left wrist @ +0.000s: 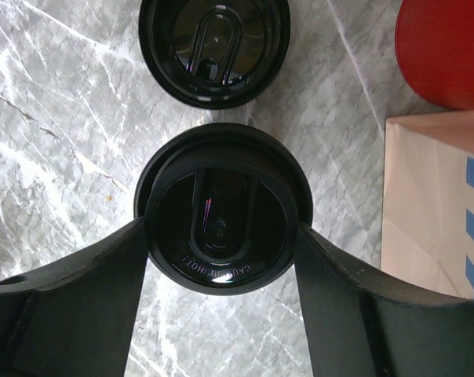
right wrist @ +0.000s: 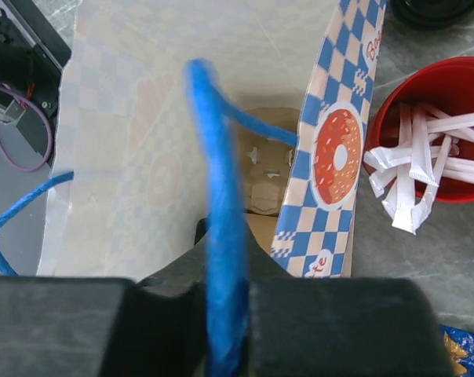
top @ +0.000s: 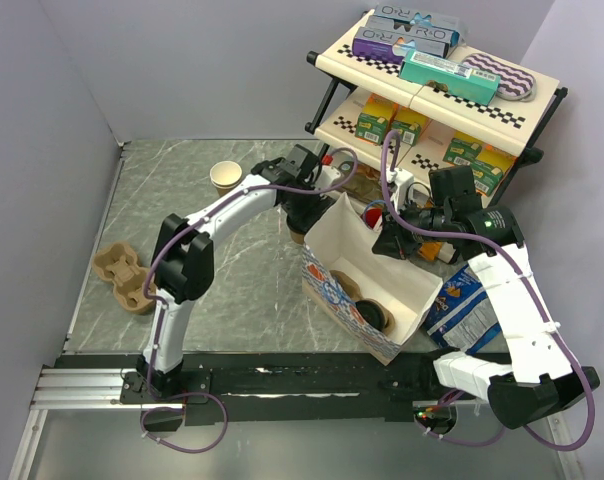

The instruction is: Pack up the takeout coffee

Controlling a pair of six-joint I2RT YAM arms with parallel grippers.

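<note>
Left pincer is gripping the near lidded cup, with its fingers touching both sides at the lid rim; I can't tell whether the pads are biting lid or paper. The cup is standing on the table just beside the bag, with the second lidded cup right behind it and a red cup near. Right pincer is clamping the bag's blue handle, keeping the mouth open. My read for the lift: squeezing lightly so the lid isn't popping off, rising straight up clear of the second cup, staying upright over the bag wall, then lowering into the cardboard carrier at the bottom.
</note>
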